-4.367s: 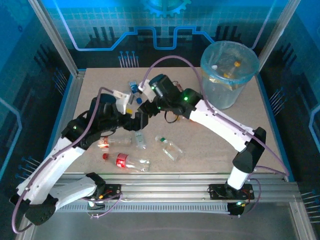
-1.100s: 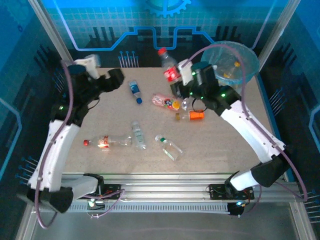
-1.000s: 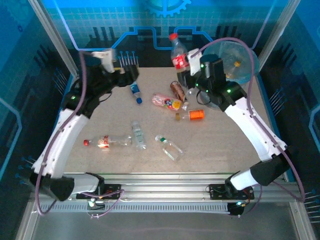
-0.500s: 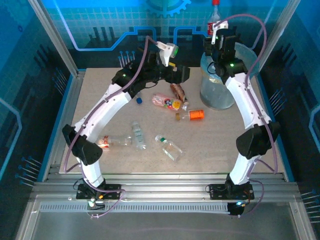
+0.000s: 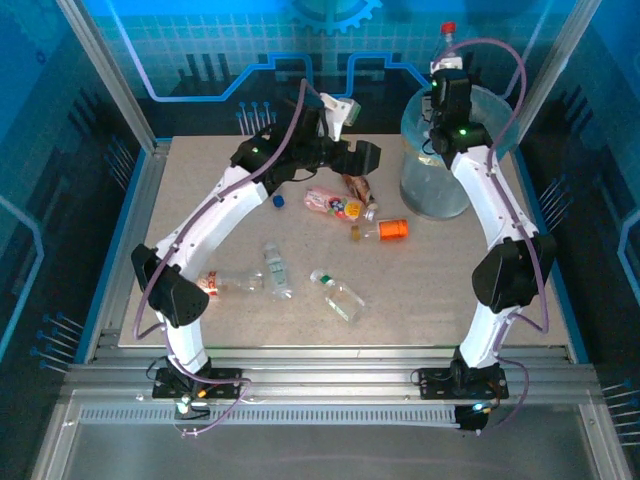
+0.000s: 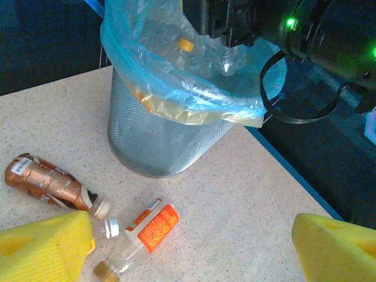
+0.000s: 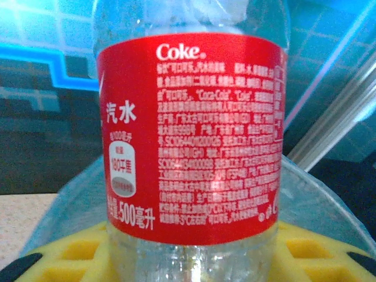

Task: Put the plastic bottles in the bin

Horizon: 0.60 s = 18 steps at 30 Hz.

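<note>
**Top external.** The right gripper (image 5: pixel 446 70) was clamped on a clear Coke bottle (image 5: pixel 446 42). It held the bottle upright, red cap uppermost, over the far rim of the bin (image 5: pixel 432 192). The bin, a tall translucent grey tub lined with a pale blue bag, stood at the far right of the table (image 5: pixel 450 290). The left gripper (image 5: pixel 364 158) hung over the table just left of the bin, its jaws parted and empty. Close by it lay a brown-labelled bottle (image 5: pixel 352 184), a pink-labelled bottle (image 5: pixel 335 204) and an orange-labelled bottle (image 5: pixel 387 230). Nearer the arms' bases lay a red-labelled bottle (image 5: pixel 225 283), a small clear bottle (image 5: pixel 275 270) and a second clear bottle (image 5: pixel 338 296).

**Left wrist.** The left gripper's (image 6: pixel 188 258) yellow fingers (image 6: pixel 41 252) stood wide apart in the lower corners, with nothing between them. Ahead rose the bin (image 6: pixel 158 141), its blue bag folded over the rim. An orange-capped bottle (image 6: pixel 185 46) lay inside. The brown-labelled bottle (image 6: pixel 47 182) and the orange-labelled bottle (image 6: pixel 150 229) lay on the table between the bin and the fingers. The right arm (image 6: pixel 329 35) reached in above the bin.

**Right wrist.** The Coke bottle (image 7: pixel 188 135) stood upright close to the lens, its red label printed in white and clear plastic showing above and below. The right gripper's (image 7: pixel 188 261) yellow pads (image 7: pixel 76 252) pressed on either side of its lower body. The bin's (image 7: pixel 320 197) blue-lined rim curved behind and below.
</note>
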{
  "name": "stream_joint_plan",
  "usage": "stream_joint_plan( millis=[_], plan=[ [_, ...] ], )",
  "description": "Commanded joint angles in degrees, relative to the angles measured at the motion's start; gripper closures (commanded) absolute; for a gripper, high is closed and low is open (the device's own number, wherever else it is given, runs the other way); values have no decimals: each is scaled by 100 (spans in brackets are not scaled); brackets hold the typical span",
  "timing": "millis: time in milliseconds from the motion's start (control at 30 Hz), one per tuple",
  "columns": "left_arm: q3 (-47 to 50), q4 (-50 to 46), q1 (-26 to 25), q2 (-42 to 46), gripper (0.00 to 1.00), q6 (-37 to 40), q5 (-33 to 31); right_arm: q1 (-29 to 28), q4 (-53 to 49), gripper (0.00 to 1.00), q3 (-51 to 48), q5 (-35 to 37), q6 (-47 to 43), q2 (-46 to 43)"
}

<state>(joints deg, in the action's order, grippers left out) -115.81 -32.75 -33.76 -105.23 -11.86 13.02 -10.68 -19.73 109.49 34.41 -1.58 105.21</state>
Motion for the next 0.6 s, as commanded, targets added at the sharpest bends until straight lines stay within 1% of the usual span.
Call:
stream_joint_plan(
  millis=[0, 133, 267, 433, 567],
  plan=[
    [217, -30, -13, 41, 11, 27, 157, 83, 32, 52, -39, 360, -94, -35],
    [384, -5, -9, 119, 11, -1, 125, 183, 119, 50, -404, 317, -23, -159],
    [566, 78, -11, 189, 11, -44, 107, 288, 214, 41, -710, 149, 163, -255],
    [528, 75, -14, 173, 11, -108, 140, 328, 94, 28, -737, 18, 287, -297],
    [501, 85, -9, 188, 10, -124, 144, 332, -13, 22, -658, -53, 299, -331]
  ],
)
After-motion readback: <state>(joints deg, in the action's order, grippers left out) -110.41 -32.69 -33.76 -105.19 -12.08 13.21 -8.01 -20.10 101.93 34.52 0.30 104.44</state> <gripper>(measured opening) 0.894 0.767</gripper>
